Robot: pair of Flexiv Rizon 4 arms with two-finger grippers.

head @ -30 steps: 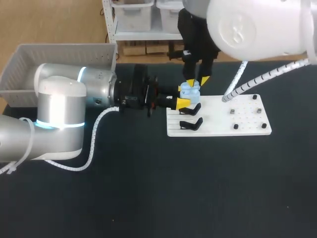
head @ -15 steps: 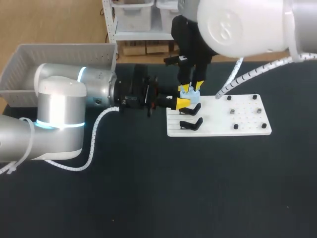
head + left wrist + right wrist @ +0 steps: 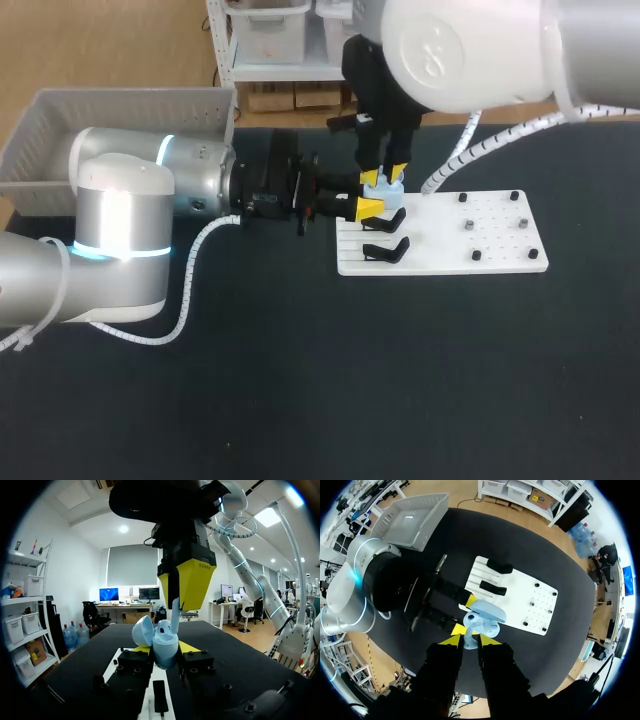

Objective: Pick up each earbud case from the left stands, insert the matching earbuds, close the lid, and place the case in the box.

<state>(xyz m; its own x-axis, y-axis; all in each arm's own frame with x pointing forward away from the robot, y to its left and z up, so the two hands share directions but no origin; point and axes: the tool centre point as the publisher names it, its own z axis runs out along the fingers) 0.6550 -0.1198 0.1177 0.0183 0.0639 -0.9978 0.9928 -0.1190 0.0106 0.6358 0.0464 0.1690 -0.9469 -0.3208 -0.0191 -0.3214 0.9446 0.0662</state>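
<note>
A dark bench [image 3: 300,400] carried a white stand board [image 3: 490,250], with a grey box [image 3: 120,110] at its far left. The light-blue earbud case [image 3: 164,642], lid open, was clamped in the left end effector [image 3: 165,650] over the board's left end. A pale earbud [image 3: 469,642] was pinched by the right end effector [image 3: 469,639] directly above the case.

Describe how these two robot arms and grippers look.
Left arm: silver-and-white rounded segments, a glowing cyan ring, black wrist, white spiral cable sleeve. Right arm: glossy white shell, similar spiral sleeve. The left gripper and right gripper are black with yellow fingertips.
</note>
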